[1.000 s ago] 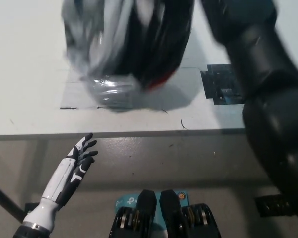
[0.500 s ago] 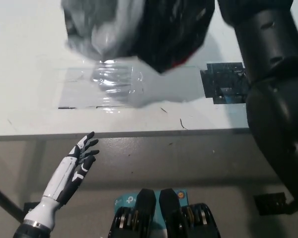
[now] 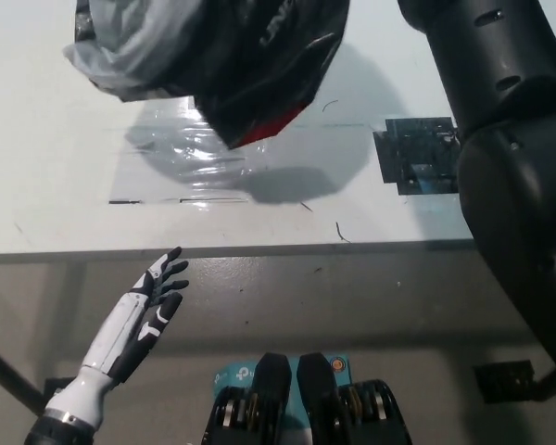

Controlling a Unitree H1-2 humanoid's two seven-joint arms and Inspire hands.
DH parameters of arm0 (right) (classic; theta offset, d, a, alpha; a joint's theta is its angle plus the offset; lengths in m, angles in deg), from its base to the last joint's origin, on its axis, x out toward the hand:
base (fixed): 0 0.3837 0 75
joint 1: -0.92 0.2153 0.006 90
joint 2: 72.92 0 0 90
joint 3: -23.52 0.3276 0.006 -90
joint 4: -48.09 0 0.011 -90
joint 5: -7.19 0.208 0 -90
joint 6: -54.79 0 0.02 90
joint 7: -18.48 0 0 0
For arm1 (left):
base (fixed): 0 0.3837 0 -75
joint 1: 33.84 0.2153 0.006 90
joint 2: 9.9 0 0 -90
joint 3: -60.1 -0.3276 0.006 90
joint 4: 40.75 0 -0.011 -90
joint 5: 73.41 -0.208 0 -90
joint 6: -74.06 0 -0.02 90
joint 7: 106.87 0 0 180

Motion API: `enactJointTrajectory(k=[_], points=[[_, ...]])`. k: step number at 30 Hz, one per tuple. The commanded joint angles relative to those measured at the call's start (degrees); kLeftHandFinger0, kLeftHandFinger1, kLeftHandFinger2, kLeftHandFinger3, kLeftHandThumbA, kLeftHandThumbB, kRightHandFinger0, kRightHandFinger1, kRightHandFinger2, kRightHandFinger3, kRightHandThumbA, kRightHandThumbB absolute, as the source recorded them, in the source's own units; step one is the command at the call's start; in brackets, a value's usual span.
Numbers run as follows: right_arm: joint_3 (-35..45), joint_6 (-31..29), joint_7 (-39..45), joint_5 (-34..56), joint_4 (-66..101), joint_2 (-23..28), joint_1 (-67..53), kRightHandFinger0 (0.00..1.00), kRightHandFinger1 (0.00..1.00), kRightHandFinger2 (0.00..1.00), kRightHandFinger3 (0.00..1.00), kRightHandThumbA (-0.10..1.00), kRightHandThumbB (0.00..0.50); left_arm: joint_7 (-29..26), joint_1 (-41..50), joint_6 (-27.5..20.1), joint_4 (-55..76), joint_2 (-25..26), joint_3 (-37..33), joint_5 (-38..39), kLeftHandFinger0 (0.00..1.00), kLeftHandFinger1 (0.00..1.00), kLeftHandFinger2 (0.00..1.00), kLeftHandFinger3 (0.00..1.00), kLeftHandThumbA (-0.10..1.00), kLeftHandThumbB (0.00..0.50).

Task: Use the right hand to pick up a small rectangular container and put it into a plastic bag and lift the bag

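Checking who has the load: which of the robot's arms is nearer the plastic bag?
Right. The black right arm reaches up beside the plastic bag at the top; the white left hand hangs open below the table edge, well clear.

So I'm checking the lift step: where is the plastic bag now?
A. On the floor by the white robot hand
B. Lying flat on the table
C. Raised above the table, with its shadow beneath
C: the plastic bag hangs clear of the table, casting a shadow on it.

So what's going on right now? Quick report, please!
Left robot hand open, idle below the table edge. Right robot hand out of view. Plastic bag hanging above the white table. Nothing in the way.
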Motion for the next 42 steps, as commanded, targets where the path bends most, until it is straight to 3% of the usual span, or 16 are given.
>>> enactJointTrajectory(k=[1, 4, 5, 6, 8, 9, 10, 11, 12, 13, 14, 16, 23, 33, 40, 42], points=[[-1.47, -5.96, 1.32, -0.99, -0.16, 0.93, 2.77, 0.0, 0.36, 0.76, 0.3, -0.1, 0.155, 1.04, -1.2, -0.8, 1.81, 1.42, 0.09, -0.54, 0.82, 0.85, 0.94, 1.0, 1.0, 0.034], [-2.18, -7.43, 1.92, -1.18, -1.38, 0.81, 1.52, 0.0, 0.36, 0.79, 0.48, -0.1, 0.151, 1.29, -1.56, -1.08, 1.65, 1.26, -0.01, -0.45, 0.82, 0.85, 0.93, 1.0, 1.0, 0.027], [-2.59, -7.66, 2.25, -1.41, -1.59, 0.79, 1.13, 0.0, 0.35, 0.8, 0.3, -0.1, 0.151, 1.26, -1.58, -1.27, 1.58, 1.22, -0.07, -0.55, 0.82, 0.85, 0.93, 1.0, 1.0, 0.026], [-3.09, -7.83, 2.56, -1.66, -1.85, 0.8, 0.81, 0.0, 0.36, 0.79, 0.21, -0.1, 0.166, 1.24, -1.59, -1.42, 1.52, 1.18, -0.12, -0.69, 0.82, 0.85, 0.93, 1.0, 1.0, 0.027], [-5.65, -6.89, 3.72, -3.62, -2.49, 0.88, 0.32, 0.01, 0.37, 0.83, 0.81, -0.1, 0.178, 1.25, -1.51, -1.38, 1.47, 1.13, -0.14, -0.74, 0.82, 0.84, 0.93, 1.0, 1.0, 0.03], [-7.13, -6.36, 4.31, -4.65, -2.88, 1.02, 0.27, 0.0, 0.35, 0.79, 0.92, -0.1, 0.182, 1.28, -1.51, -1.46, 1.4, 1.15, -0.13, -0.72, 0.82, 0.84, 0.93, 1.0, 1.0, 0.03], [-8.19, -6.19, 4.62, -5.45, -2.94, 1.14, 0.26, 0.17, 0.53, 0.99, 1.0, -0.1, 0.215, 1.28, -1.55, -1.42, 1.4, 1.15, -0.15, -0.81, 0.82, 0.84, 0.93, 1.0, 1.0, 0.032], [-13.05, -6.6, 8.46, -8.95, -3.41, 2.15, 0.42, 0.54, 0.94, 1.0, 1.0, 0.2, 0.19, 1.2, -1.67, -1.56, 1.31, 1.16, -0.22, -1.1, 0.82, 0.84, 0.93, 1.0, 1.0, 0.038], [-14.44, -6.75, 9.53, -9.8, -3.57, 2.44, 0.48, 0.54, 0.94, 1.0, 1.0, 0.2, 0.19, 1.17, -1.7, -1.61, 1.29, 1.16, -0.24, -1.18, 0.82, 0.84, 0.93, 1.0, 1.0, 0.038], [-17.29, -6.86, 12.2, -10.97, -3.6, 3.26, 0.6, 0.88, 1.0, 1.0, 1.0, 0.45, 0.356, 1.25, -1.82, -1.44, 1.32, 1.2, -0.29, -1.27, 0.82, 0.84, 0.93, 1.0, 1.0, 0.038], [-19.14, -6.76, 14.14, -11.84, -3.65, 3.78, 0.7, 1.0, 1.0, 1.0, 1.0, 0.53, 0.337, 1.32, -1.91, -1.39, 1.33, 1.23, -0.31, -1.24, 0.82, 0.84, 0.93, 1.0, 1.0, 0.032], [-21.92, -6.99, 17.19, -12.7, -4.08, 4.57, 0.88, 1.0, 1.0, 1.0, 1.0, 0.52, 0.374, 1.42, -2.18, -1.77, 1.09, 1.27, -0.33, -1.06, 0.82, 0.84, 0.93, 1.0, 1.0, 0.03], [-27.69, -9.53, 21.77, -14.34, -2.83, 6.38, 0.09, 1.0, 1.0, 1.0, 1.0, 0.75, 0.377, 1.71, -2.36, -1.17, 1.2, 1.13, -0.62, -1.1, 0.82, 0.85, 0.93, 1.0, 1.0, 0.059], [-26.6, -10.72, 25.52, -13.64, -4.02, 7.38, 1.52, 1.0, 1.0, 1.0, 1.0, 0.75, 0.365, 1.89, -2.52, -0.65, 1.29, 1.03, -0.58, -1.18, 0.83, 0.85, 0.93, 1.0, 1.0, 0.056], [-31.43, -6.01, 29.42, -19.01, -0.61, 10.15, 4.81, 1.0, 1.0, 1.0, 1.0, 0.66, 0.394, 2.03, -2.39, -0.68, 1.46, 0.93, -0.52, -1.29, 0.82, 0.84, 0.93, 1.0, 1.0, 0.038], [-32.69, -3.77, 29.63, -20.49, -0.26, 10.8, 6.09, 1.0, 1.0, 1.0, 1.0, 0.62, 0.456, 2.1, -2.45, -0.66, 1.48, 0.97, -0.55, -1.46, 0.82, 0.84, 0.93, 1.0, 1.0, 0.05]])
